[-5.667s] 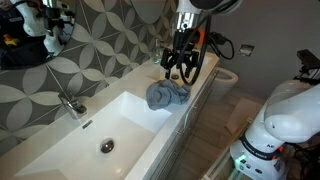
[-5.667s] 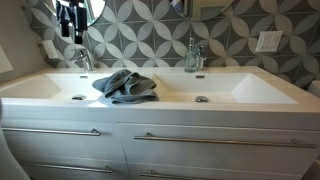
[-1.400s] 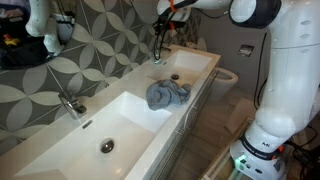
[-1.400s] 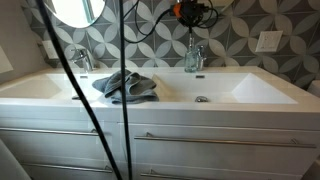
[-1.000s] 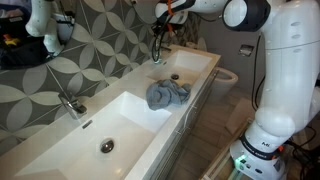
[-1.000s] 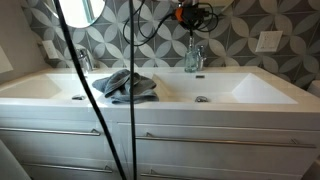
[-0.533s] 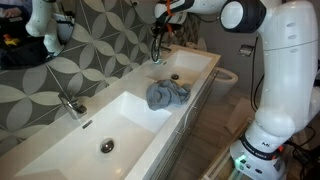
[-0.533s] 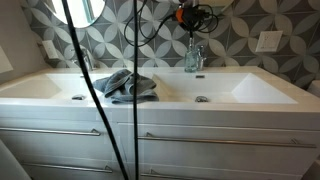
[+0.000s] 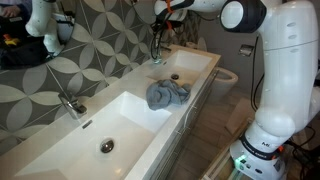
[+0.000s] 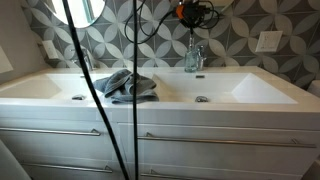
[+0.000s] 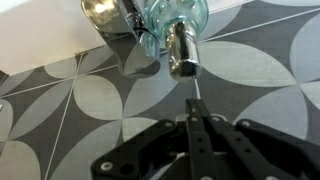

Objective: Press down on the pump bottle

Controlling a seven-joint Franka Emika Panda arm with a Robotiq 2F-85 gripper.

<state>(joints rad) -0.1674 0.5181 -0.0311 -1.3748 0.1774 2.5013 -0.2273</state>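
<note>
I have the gripper, jaws pinched together and empty, poised over the pump bottle; next I need a straight push down onto its head.

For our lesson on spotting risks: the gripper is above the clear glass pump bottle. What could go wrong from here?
1. Wrist view: the shut gripper looks offset from the small chrome pump head of the clear glass pump bottle; it could slip off.
2. An off-centre push might tip the bottle against the chrome faucet beside it.
</note>
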